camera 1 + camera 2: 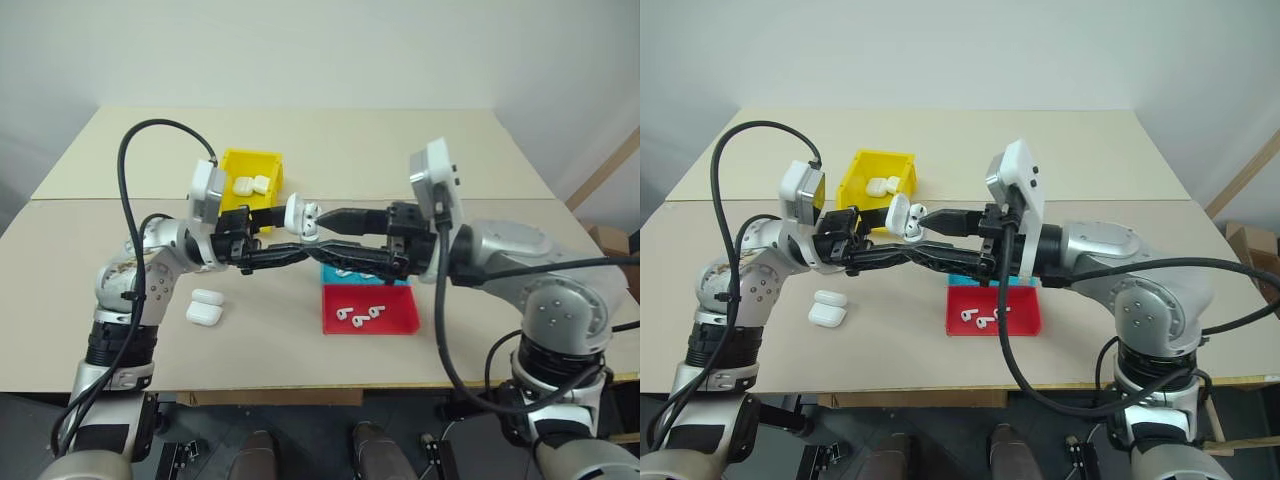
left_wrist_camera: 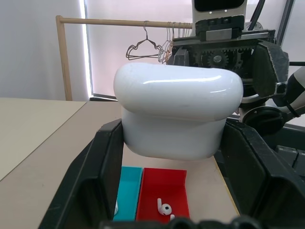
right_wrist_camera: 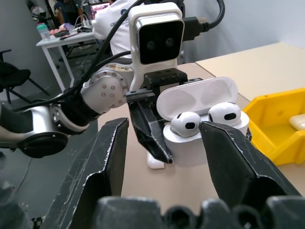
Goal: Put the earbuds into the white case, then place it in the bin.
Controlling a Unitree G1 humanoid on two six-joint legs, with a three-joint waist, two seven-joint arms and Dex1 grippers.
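Up close, left end effector (image 3: 159,143) clamps white case (image 3: 202,129), earbuds (image 3: 186,123) seated; right's fingers apart.

Bin (image 1: 238,165) behind trays (image 1: 370,308); spare cases (image 1: 205,307) to their left

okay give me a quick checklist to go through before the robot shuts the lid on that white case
1. Left claw clamped on the white case: ok.
2. Both earbuds seated in their wells: ok.
3. Lid open: ok, not yet shut.
4. Right claw fingers spread, holding nothing: ok.
5. Bin has room beside the cases already inside: ok.
6. Lid's hinge sound: cannot tell.
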